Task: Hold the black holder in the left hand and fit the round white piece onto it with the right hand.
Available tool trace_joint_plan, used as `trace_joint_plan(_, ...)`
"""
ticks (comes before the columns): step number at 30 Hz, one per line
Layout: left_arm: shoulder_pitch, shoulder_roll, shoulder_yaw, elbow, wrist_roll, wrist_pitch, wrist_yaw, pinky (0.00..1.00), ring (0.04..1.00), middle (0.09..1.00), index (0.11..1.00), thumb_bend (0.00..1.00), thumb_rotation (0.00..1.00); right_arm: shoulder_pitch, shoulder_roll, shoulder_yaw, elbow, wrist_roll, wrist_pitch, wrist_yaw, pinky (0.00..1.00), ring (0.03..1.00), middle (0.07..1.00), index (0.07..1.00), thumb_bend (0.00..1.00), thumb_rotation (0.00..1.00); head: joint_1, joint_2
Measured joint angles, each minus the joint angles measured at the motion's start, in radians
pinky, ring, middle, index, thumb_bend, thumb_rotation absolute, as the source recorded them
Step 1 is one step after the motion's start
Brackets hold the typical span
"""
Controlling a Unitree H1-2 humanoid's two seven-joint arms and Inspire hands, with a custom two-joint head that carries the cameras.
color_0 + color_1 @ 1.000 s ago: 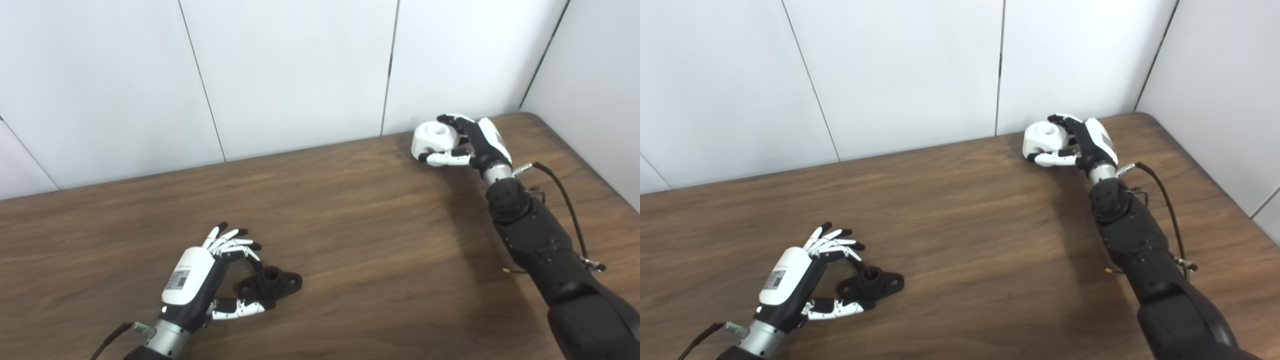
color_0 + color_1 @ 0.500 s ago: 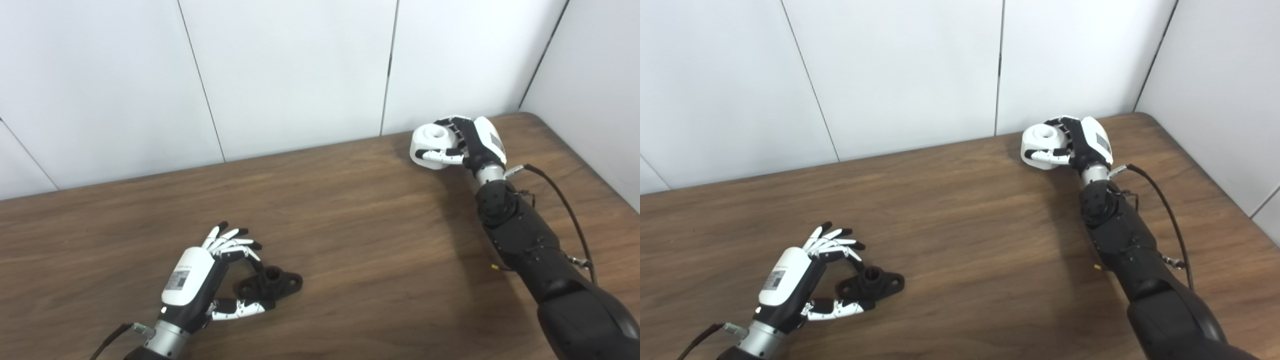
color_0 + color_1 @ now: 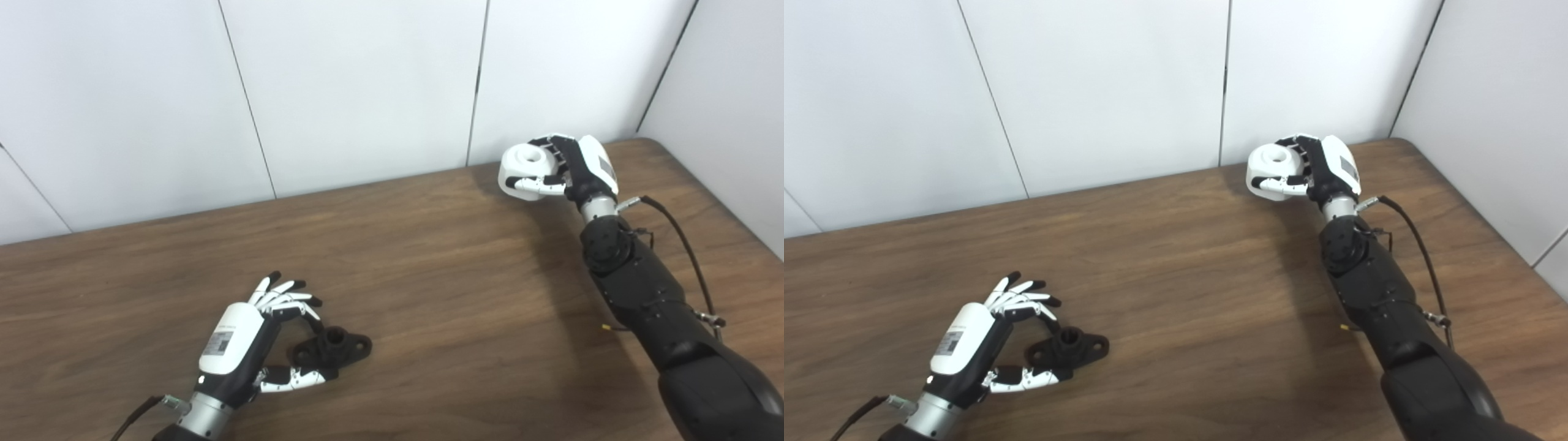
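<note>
The black holder (image 3: 334, 348) lies flat on the wooden table (image 3: 429, 275) near the front left, its short round post pointing up. My left hand (image 3: 242, 343) rests beside it, open, with the fingers arched over the holder's left end and the thumb stretched along its near side. Whether they touch it is unclear. At the far right, my right hand (image 3: 579, 168) is shut on the round white piece (image 3: 520, 168). The piece has a hole in its top face and is held just above the table, close to the back wall.
White wall panels (image 3: 367, 92) stand right behind the table's back edge, and another wall runs along the right side. The table's rounded far-right corner (image 3: 649, 144) lies just behind my right hand. A black cable (image 3: 680, 233) loops off my right forearm.
My right hand has closed more tightly round the white piece, raised it slightly and shifted it a little to the left. The left hand and the holder have not moved.
</note>
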Motion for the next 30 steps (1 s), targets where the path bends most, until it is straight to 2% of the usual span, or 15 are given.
trace_joint_plan(10,0.0,0.0,0.001,0.0,0.0,-0.002,0.0,1.0,0.881,0.739,0.483,0.52,0.06,0.049,0.004,0.013,-0.142,-0.025,-0.006,0.016,0.44,0.544,0.605,0.618,0.49,0.31,-0.003,-0.003)
trace_joint_plan(12,-0.001,0.0,0.001,0.0,0.0,-0.002,0.0,1.0,0.886,0.742,0.484,0.52,0.06,0.058,0.006,0.014,-0.181,-0.029,-0.007,0.027,0.37,0.476,0.554,0.612,0.49,0.32,-0.003,-0.003)
trace_joint_plan(15,0.0,-0.001,0.002,0.0,0.0,0.0,0.0,1.0,0.887,0.742,0.484,0.52,0.06,0.087,0.011,0.02,-0.267,-0.032,-0.005,0.057,0.45,0.547,0.593,0.608,0.49,0.34,-0.008,-0.005)
trace_joint_plan(18,0.0,-0.001,0.003,0.0,0.0,0.0,0.0,1.0,0.882,0.739,0.484,0.52,0.06,0.115,0.026,0.024,-0.346,-0.042,0.009,0.083,0.47,0.558,0.604,0.608,0.49,0.37,-0.005,-0.003)
trace_joint_plan(19,0.0,-0.001,0.003,0.001,0.0,0.0,0.0,1.0,0.882,0.739,0.484,0.52,0.06,0.122,0.03,0.026,-0.362,-0.045,0.011,0.092,0.42,0.513,0.58,0.608,0.49,0.37,-0.003,0.001)
trace_joint_plan(21,-0.002,-0.003,0.002,0.001,0.0,-0.001,0.0,1.0,0.882,0.738,0.484,0.52,0.06,0.138,0.033,0.028,-0.417,-0.047,0.014,0.113,0.38,0.487,0.565,0.607,0.48,0.36,-0.002,0.002)
trace_joint_plan(23,-0.001,-0.003,0.002,0.001,0.0,-0.001,0.0,1.0,0.881,0.737,0.484,0.52,0.06,0.152,0.038,0.031,-0.476,-0.046,0.013,0.138,0.37,0.481,0.561,0.604,0.47,0.3,0.002,0.006)
trace_joint_plan(26,-0.001,-0.003,0.002,0.002,0.001,-0.001,0.0,1.0,0.882,0.738,0.484,0.52,0.06,0.164,0.053,0.034,-0.552,-0.03,0.005,0.172,0.31,0.403,0.505,0.605,0.46,0.23,0.017,0.011)
trace_joint_plan(28,-0.002,-0.004,0.002,0.002,0.004,0.0,0.001,1.0,0.882,0.737,0.484,0.52,0.06,0.175,0.067,0.037,-0.602,-0.025,-0.001,0.192,0.26,0.336,0.454,0.608,0.46,0.23,0.023,0.012)
trace_joint_plan(30,-0.002,-0.006,0.002,0.002,0.009,0.002,0.001,1.0,0.881,0.737,0.484,0.52,0.06,0.196,0.081,0.047,-0.666,-0.023,-0.001,0.218,0.24,0.315,0.451,0.608,0.46,0.23,0.032,0.018)
